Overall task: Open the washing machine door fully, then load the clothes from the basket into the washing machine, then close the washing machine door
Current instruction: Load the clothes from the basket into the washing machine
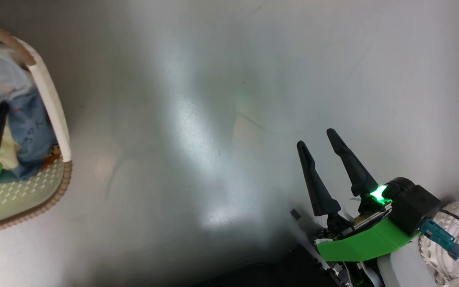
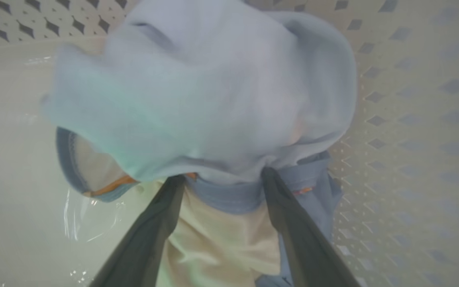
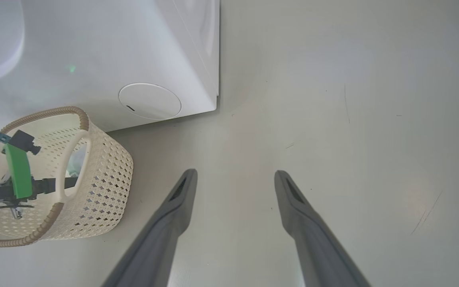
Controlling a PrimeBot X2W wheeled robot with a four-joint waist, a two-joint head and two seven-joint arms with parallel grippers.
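Observation:
The cream basket [image 1: 60, 119] with its brown rim stands at the far left of the head view, holding the clothes [image 1: 26, 131]. In the left wrist view my left gripper [image 2: 222, 175] is down inside the basket [image 2: 405, 119]. It is open, its fingertips [image 2: 175, 185] pushed under a pale blue garment [image 2: 213, 91], with blue and cream fabric between them. My right gripper [image 1: 316, 139] hangs open and empty over the floor. The right wrist view shows the washing machine [image 3: 134, 48] behind the basket [image 3: 102, 187]. The washing machine door is partly in view.
A round white flap [image 3: 150, 101] sits low on the machine's front. Grey glossy floor [image 1: 213, 119] stretches to the right of the basket and under my right gripper [image 3: 235, 174]. The machine's corner [image 3: 215, 107] stands just beyond the basket.

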